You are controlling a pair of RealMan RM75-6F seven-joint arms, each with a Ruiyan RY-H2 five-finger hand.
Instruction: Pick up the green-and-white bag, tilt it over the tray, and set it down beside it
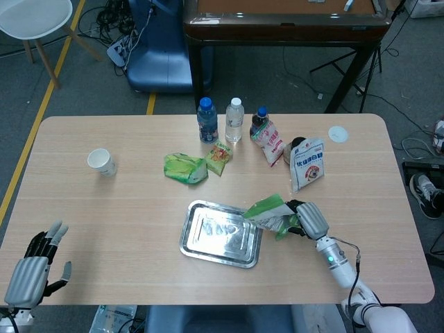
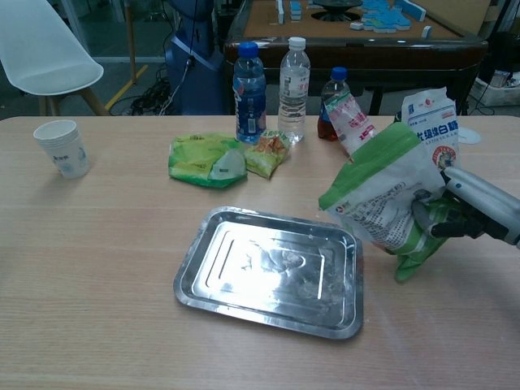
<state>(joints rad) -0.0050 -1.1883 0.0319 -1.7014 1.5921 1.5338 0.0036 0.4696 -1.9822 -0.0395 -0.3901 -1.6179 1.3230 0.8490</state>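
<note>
A: Where do we see the green-and-white bag (image 2: 388,199)?

B: At the tray's (image 2: 244,302) three o'clock edge, tilted, gripped by our right robot hand (image 2: 475,210) with fingers closed around it. We cannot tell whether its bottom touches the counter (image 2: 97,260).

A: Open room?

B: Bare counter at the tray's nine and six o'clock. At twelve o'clock, snack packets (image 2: 207,159) and bottles (image 2: 293,78) crowd.

A: Our left robot hand (image 1: 31,267)?

B: Between eight and nine o'clock, above the counter's near left corner, fingers spread, holding nothing; its arm is cut off.

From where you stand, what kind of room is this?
Probably a robotics lab or test room, not a home: cables trail over the grey floor, yellow floor tape runs past the wooden table, and a mahjong table stands behind.
</note>
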